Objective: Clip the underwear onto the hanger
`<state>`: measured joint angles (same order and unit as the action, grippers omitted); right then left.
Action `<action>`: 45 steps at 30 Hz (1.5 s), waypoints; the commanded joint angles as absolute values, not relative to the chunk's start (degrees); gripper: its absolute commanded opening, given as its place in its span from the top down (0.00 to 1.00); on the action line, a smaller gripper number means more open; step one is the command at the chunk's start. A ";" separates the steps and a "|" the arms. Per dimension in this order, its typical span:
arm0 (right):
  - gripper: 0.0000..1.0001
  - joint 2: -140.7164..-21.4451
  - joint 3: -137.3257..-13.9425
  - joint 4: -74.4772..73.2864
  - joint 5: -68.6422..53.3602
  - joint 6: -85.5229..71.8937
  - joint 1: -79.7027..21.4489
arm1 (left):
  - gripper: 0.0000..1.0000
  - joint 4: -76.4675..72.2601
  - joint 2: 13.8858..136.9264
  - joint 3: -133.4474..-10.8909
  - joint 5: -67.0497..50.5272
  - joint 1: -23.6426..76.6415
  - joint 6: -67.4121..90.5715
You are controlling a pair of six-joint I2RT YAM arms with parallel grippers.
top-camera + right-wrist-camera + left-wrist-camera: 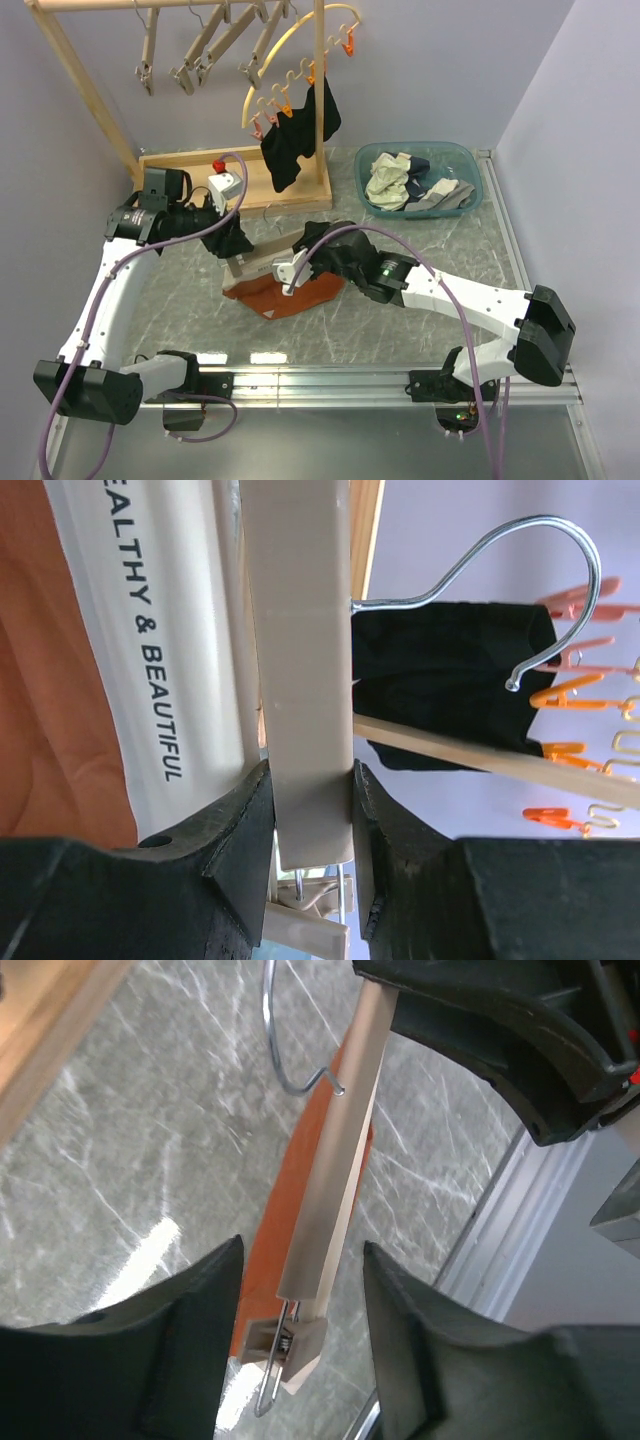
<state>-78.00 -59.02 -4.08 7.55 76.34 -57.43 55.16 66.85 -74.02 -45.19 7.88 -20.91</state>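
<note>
The rust-orange underwear [285,298] hangs in the air above the marble table at the centre, with the wooden hanger [262,256] slanted over it. My right gripper [298,264] is shut on the hanger's bar [300,650] near one end. Its waistband [150,630] with dark text lies to the left of the bar and the wire hook [480,560] to the right. My left gripper [233,258] is open. Its jaws stand on either side of the hanger's other end [335,1190], clear of the metal clip [285,1345]. The underwear [290,1195] shows beneath the bar.
A wooden rack [180,170] stands at the back left with several spare hangers [200,45]. A yellow hoop with orange pegs [300,65] and a black garment [295,135] hang from it. A teal basket [475,175] of cream and grey clothes sits at the back right.
</note>
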 commanded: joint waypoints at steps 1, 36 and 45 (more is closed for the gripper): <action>1.00 -75.15 -58.89 -0.09 9.67 79.63 -58.62 | 0.47 57.83 66.44 -73.13 -44.91 8.70 -24.87; 1.00 -74.44 -59.06 3.43 10.46 80.77 -61.52 | 0.93 61.69 68.20 -70.40 -48.69 11.43 -26.63; 1.00 -74.88 -60.47 2.02 10.37 80.42 -61.52 | 0.79 62.58 67.76 -70.23 -47.20 11.43 -26.63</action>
